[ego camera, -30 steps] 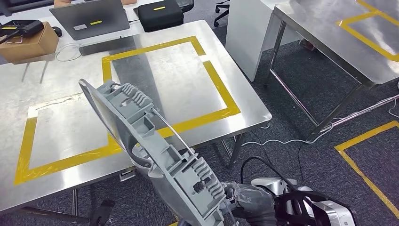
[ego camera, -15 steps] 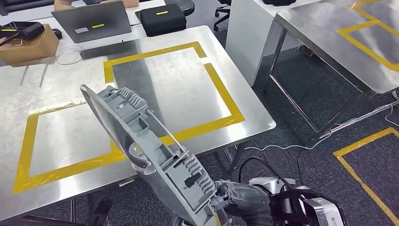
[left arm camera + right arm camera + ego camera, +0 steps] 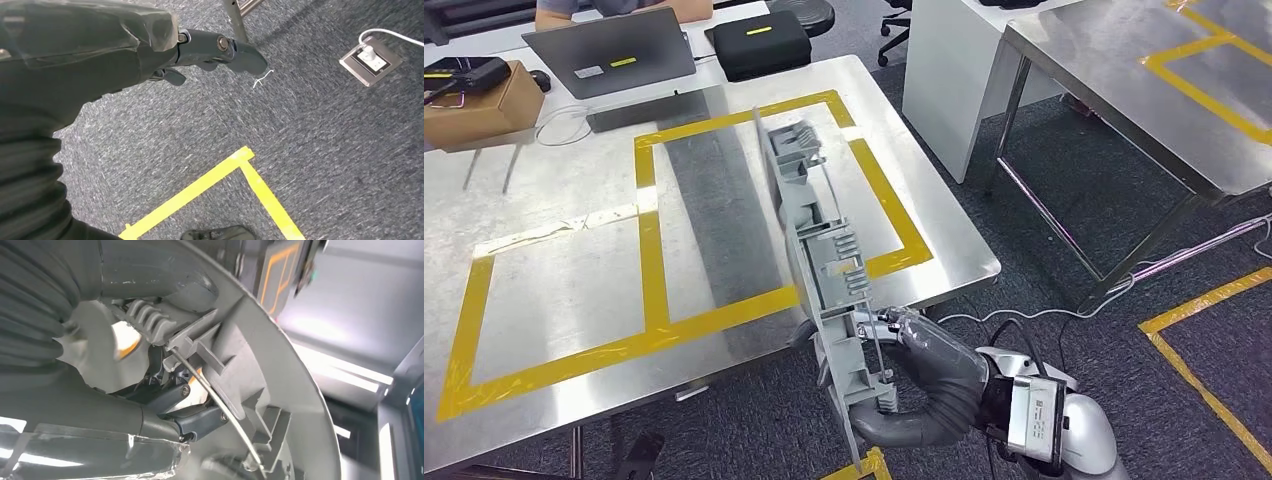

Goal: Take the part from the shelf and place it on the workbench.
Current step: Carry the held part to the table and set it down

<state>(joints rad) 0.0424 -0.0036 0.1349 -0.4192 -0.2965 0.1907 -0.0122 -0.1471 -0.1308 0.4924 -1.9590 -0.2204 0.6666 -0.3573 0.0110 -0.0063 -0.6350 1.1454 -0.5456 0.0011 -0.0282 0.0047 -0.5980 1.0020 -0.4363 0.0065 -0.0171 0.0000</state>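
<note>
Steel workbench [image 3: 554, 270] with yellow tape squares is sitting ahead of me. Since the earlier frame I'm seeing the grey part [image 3: 819, 250] swung from a leftward slant to nearly edge-on, long axis running away from me over the bench's near edge. My right hand [image 3: 924, 350] is gripping its near end, forearm reaching in from lower right. Left hand [image 3: 220, 50] is hanging over carpet, holding nothing; fingers extended.

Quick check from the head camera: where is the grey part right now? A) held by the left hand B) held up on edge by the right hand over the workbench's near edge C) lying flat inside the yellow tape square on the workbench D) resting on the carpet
B: the right hand grips the grey part at its near end, and the part stands on edge, reaching out over the workbench.
</note>
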